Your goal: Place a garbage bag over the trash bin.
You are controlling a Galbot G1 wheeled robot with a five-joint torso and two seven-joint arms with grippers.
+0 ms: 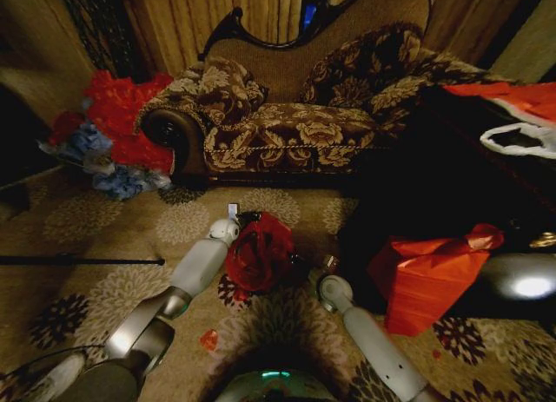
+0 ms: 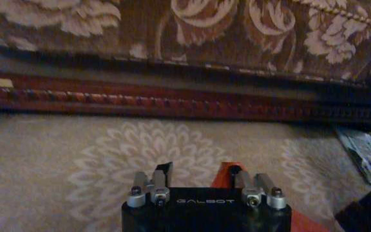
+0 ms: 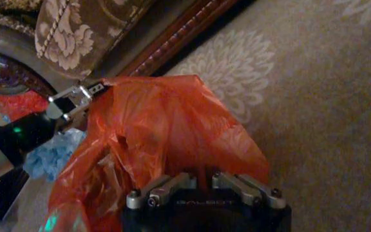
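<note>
The garbage bag [image 1: 260, 251] is a crinkly red bundle held up over the patterned carpet between my two arms. My right gripper [image 1: 318, 277] is at its right side. In the right wrist view that gripper [image 3: 203, 177] is shut on the red plastic [image 3: 166, 130], which billows out ahead of it. My left gripper [image 1: 233, 214] is at the bag's far left corner. Seen from the left wrist, it [image 2: 200, 173] stands open, with an orange-red edge of the bag [image 2: 223, 177] against one finger. The trash bin is hidden.
A floral sofa [image 1: 287, 133] with a dark wooden base [image 2: 172, 101] stands just beyond the bag. A heap of red and blue bags [image 1: 113, 133] lies to its left. A bigger orange-red bundle [image 1: 430, 276] sits at the right. A black rod [image 1: 82, 260] lies on the carpet.
</note>
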